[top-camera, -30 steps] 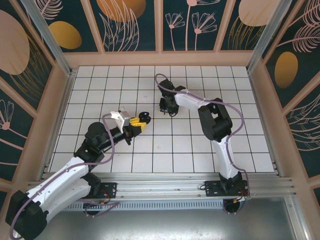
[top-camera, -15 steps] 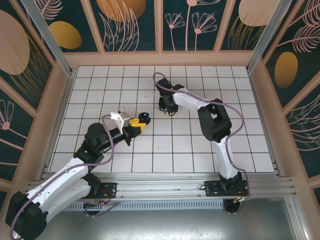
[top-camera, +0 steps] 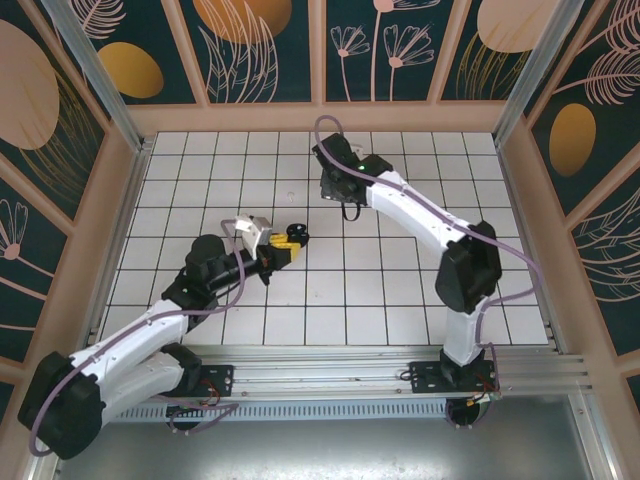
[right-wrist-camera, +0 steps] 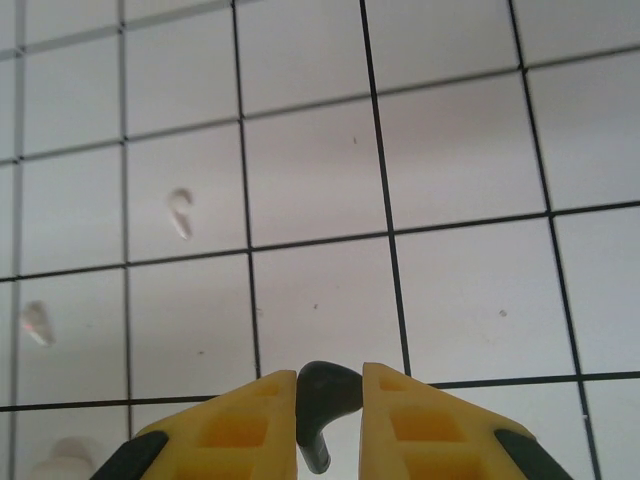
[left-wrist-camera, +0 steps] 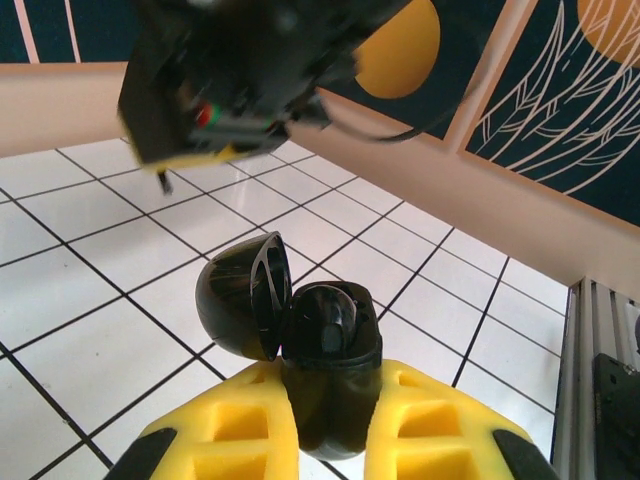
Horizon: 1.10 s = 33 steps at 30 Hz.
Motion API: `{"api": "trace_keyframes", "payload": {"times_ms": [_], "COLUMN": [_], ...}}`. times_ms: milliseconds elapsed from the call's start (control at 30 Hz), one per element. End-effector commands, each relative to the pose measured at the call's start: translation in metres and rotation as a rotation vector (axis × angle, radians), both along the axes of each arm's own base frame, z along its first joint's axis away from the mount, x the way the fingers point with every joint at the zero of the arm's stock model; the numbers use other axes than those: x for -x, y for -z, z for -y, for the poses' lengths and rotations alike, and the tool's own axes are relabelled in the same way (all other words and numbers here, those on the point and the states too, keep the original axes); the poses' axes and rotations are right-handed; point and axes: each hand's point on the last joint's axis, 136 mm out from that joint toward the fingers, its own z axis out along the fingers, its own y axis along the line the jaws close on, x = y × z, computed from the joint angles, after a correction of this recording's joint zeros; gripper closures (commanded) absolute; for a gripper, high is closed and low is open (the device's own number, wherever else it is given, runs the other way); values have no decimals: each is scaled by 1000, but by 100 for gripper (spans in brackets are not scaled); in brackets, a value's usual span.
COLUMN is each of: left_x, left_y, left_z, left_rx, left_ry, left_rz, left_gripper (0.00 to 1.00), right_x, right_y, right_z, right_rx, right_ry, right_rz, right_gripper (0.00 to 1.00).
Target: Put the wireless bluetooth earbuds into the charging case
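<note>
Earbud (right-wrist-camera: 320, 410) is pinched in R gripper (right-wrist-camera: 329, 382), stem back btw. jaws; open charging case (left-wrist-camera: 325, 330), gripped by L gripper (left-wrist-camera: 333, 390), is held near, to its left.

Glossy black plastic charging case (left-wrist-camera: 330, 350), smooth black earbud (right-wrist-camera: 322, 395), matt yellow claw pads (left-wrist-camera: 440, 430), smooth white tiles (right-wrist-camera: 450, 150).

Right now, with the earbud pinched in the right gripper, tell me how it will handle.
The earbud looks smooth and rounded, so it may slip or twist in the right gripper. It is tiny, so probably light and rigid. Dropped, it could skitter across the tiles.
</note>
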Motion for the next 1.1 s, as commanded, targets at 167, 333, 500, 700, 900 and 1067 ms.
{"api": "trace_keyframes", "payload": {"times_ms": [167, 333, 500, 700, 900, 1067], "left_x": [-26, -42, -50, -51, -45, -40], "left_y": [-40, -48, -56, -52, -49, -46], "left_z": [25, 44, 61, 70, 69, 70], "left_rx": [88, 119, 151, 140, 148, 141], "left_ry": [-26, -64, -50, -40, -28, -4], "left_rz": [62, 60, 67, 70, 76, 88], "left_gripper": [100, 100, 100, 100, 100, 100], "right_x": [40, 65, 79, 86, 89, 92], "right_y": [-62, -87, -90, -95, -103, -112], "right_z": [25, 32, 41, 40, 24, 18], "right_rx": [13, -48, -86, -123, -217, -264], "right_ry": [8, -3, -2, -15, -62, -83], "right_rz": [141, 220, 242, 236, 232, 232], "right_gripper": [83, 84, 84, 84, 84, 85]}}
